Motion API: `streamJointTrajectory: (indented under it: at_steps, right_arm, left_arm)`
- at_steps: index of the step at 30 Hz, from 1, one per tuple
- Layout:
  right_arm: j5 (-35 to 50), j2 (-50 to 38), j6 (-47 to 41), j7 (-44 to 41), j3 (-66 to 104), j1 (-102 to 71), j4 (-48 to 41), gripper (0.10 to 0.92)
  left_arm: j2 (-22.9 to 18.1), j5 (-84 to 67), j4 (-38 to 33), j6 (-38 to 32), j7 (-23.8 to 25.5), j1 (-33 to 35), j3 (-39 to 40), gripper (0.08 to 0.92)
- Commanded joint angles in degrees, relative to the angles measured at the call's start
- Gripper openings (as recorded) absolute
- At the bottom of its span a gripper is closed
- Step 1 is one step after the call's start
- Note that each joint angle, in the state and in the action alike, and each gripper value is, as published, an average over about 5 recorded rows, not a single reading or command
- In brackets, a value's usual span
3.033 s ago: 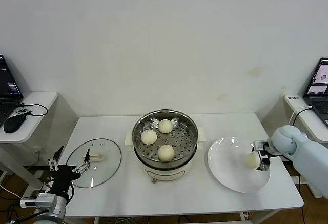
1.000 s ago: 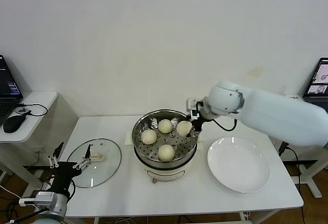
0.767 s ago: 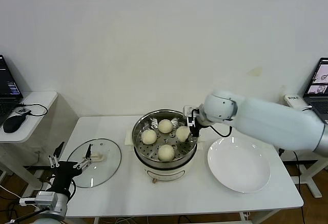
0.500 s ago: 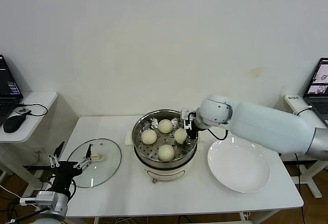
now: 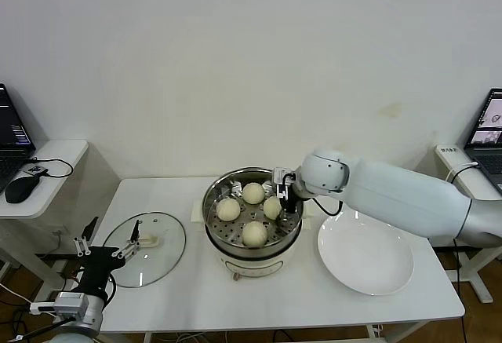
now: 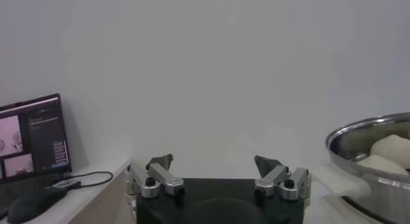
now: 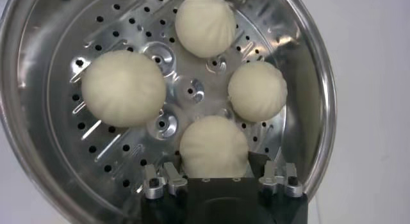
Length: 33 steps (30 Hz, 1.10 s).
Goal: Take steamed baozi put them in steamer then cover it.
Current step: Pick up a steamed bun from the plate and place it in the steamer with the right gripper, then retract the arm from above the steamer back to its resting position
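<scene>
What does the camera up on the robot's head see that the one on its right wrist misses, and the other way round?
Only the head view shows the round clear glass lid lying on the white table, the bare flat white plate, the open left gripper waiting at the table's left edge, and laptops at both sides.

Only the right wrist view shows the holes in the perforated tray and the right gripper around the nearest bun, close up.

Both show the shiny round stainless-steel steamer holding four cream-white round baozi.
</scene>
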Motion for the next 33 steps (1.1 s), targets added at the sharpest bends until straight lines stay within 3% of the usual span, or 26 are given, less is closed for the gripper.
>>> streamJointTrajectory:
  at_steps: [1,6,10,13,18,24,33]
  right_arm:
    - [2.3,-1.7,-0.3,1.3,1.5,1.2,2.6,0.785]
    - [7.2,-6.5,-0.3,6.1,7.1,0.2,8.5,0.821]
    - [10.5,-12.6,2.0,15.7,16.9,-7.5,13.8,0.823]
    - [11.9,-18.4,7.9,24.7,27.6,-18.8,18.2,0.823]
    - [6.1,-23.2,21.5,33.5,48.0,-44.0,22.5,0.823]
    - [-2.9,-16.4,34.3,34.9,78.6,-77.0,25.4,0.823]
    - [-7.5,2.5,47.9,30.7,104.9,-101.2,29.4,0.823]
  left_arm:
    - [0.1,0.0,0.0,0.0,0.0,0.0,0.0,0.823]
    - [0.5,-0.3,0.0,0.0,-0.1,0.1,-0.1,0.823]
    - [0.6,-0.5,0.3,0.1,-0.1,0.0,-0.3,0.823]
    - [0.5,-0.5,0.8,0.0,-0.1,-0.1,-0.1,0.823]
    - [0.1,0.7,2.8,-0.2,-0.5,-0.5,0.5,0.823]
    - [0.6,8.3,6.5,-1.0,-1.2,-1.5,1.6,0.823]
    - [2.7,40.9,16.4,-8.8,-1.7,-3.7,1.3,0.823]
